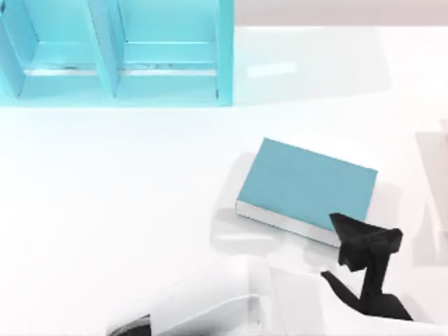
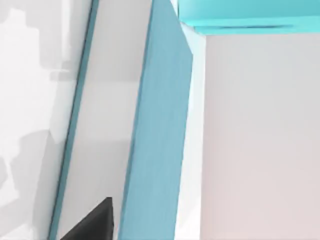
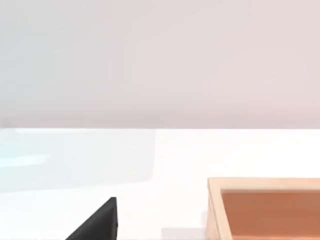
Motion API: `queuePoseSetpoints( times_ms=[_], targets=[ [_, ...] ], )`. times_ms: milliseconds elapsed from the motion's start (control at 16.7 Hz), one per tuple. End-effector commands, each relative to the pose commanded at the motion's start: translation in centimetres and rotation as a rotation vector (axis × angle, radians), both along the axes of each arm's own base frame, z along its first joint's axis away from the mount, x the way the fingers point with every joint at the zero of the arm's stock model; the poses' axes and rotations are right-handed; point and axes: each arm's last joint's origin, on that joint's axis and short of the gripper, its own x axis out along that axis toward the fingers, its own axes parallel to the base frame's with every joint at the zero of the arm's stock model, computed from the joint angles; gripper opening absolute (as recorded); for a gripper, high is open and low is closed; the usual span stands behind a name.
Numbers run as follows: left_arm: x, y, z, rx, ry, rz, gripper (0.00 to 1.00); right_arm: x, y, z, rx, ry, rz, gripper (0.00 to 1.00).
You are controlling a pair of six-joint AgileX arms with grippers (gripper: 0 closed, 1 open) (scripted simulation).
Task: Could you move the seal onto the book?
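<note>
step: carry/place phase, by my read; left gripper (image 1: 353, 245) sits over the near right corner of the flat teal-blue book with white page edges (image 1: 308, 183); nothing rests on the cover yet

box: open tan-brown wooden box with a paler rim (image 3: 270, 212), close up in the right wrist view, low and just beside that arm's dark finger (image 3: 100, 220); its footing is out of frame

book: lying flat on the white table (image 1: 105, 210), right of centre, skewed to the table edge; well apart from the light-blue shelf unit (image 1: 225, 56) at the far left

grip: I can't tell the finger gap, nor whether the pads are clamped on the seal

next: if the seal is in hand, I'd bring it further in over the middle of the cover, lower until it seats upright, then release; a drop at the corner risks a topple off the edge

left arm: white AgileX left arm (image 1: 203, 308) reaching to the book from the table's near edge
</note>
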Motion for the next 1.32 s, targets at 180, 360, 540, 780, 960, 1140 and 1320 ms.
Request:
queuePoseSetpoints(
  times_ms=[180,360,540,780,960,1140,1320],
  targets=[
    [-1.6,0.4,0.2,0.021,-0.016,-0.004,1.0,0.0,0.0,0.0,0.0,0.0,0.0,1.0],
    [-2.1,0.5,0.3,0.027,-0.023,-0.006,1.0,0.0,0.0,0.0,0.0,0.0,0.0,1.0],
    [-2.1,0.5,0.3,0.027,-0.023,-0.006,1.0,0.0,0.0,0.0,0.0,0.0,0.0,1.0],
    [-1.4,0.8,0.9,0.023,-0.012,0.007,1.0,0.0,0.0,0.0,0.0,0.0,0.0,1.0],
    [0.5,2.2,2.9,0.006,0.041,0.043,1.0,0.0,0.0,0.0,0.0,0.0,0.0,1.0],
    [3.6,5.0,6.2,-0.012,0.139,0.084,1.0,0.0,0.0,0.0,0.0,0.0,0.0,1.0],
    [7.0,9.8,9.7,-0.017,0.27,0.086,1.0,0.0,0.0,0.0,0.0,0.0,0.0,1.0]
  ],
)
